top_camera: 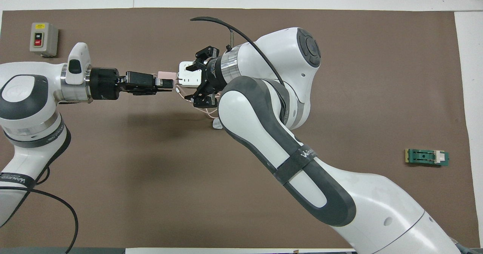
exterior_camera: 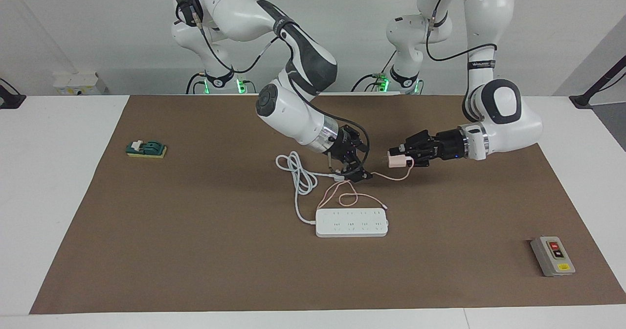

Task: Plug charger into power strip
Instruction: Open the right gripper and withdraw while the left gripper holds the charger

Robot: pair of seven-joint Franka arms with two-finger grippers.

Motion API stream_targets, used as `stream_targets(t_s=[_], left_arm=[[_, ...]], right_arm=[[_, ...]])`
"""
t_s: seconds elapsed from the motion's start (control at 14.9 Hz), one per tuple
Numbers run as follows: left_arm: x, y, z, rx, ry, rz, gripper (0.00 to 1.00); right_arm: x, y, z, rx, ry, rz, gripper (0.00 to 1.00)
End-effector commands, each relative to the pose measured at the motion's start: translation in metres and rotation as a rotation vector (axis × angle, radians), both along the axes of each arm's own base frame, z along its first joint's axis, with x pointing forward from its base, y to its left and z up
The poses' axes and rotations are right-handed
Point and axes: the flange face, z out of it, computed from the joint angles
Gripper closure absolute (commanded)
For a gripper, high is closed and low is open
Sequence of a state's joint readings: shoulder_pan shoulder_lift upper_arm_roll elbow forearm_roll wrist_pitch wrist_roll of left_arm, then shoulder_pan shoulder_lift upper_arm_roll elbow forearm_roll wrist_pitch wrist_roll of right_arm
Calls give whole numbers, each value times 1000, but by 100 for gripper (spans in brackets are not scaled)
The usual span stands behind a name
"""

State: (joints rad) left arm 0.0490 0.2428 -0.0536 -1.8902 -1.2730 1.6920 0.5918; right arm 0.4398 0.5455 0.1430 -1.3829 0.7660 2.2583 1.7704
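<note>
My left gripper [exterior_camera: 402, 158] is shut on the pale pink charger [exterior_camera: 396, 161] and holds it above the mat, level, between the power strip and the robots. The overhead view shows the gripper [top_camera: 169, 83] and charger [top_camera: 166, 74] too. The thin pink cable [exterior_camera: 342, 197] hangs from the charger and loops on the mat down to the strip. The white power strip [exterior_camera: 352, 222] lies flat mid-table, sockets up; in the overhead view [top_camera: 187, 81] my right arm hides most of it. My right gripper [exterior_camera: 361, 164] is open, high over the cable beside the charger, also seen from overhead [top_camera: 196, 77].
The strip's thick white cord [exterior_camera: 298, 172] coils on the mat beside the right gripper. A grey box with red and black buttons [exterior_camera: 552, 255] lies toward the left arm's end, far from the robots. A green and white object [exterior_camera: 146, 149] lies toward the right arm's end.
</note>
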Motion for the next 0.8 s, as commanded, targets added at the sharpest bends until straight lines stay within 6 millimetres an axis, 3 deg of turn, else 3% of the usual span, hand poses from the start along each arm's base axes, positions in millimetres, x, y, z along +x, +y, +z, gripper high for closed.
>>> stream_targets(t_s=[0.0, 0.2, 0.47, 0.6, 0.74], left_arm=[[11, 23, 3, 32, -25, -46, 100], [19, 43, 18, 129, -76, -74, 100], [30, 64, 42, 345, -162, -142, 100], [36, 66, 40, 488, -193, -204, 100], [37, 43, 39, 591, -258, -291, 100]], right_arm=[[5, -13, 5, -3, 20, -22, 0], [21, -50, 19, -14, 16, -43, 0], [37, -131, 66, -117, -68, -17, 0], [40, -170, 83, -166, -132, 45, 0], [42, -218, 94, -212, -186, 132, 0]])
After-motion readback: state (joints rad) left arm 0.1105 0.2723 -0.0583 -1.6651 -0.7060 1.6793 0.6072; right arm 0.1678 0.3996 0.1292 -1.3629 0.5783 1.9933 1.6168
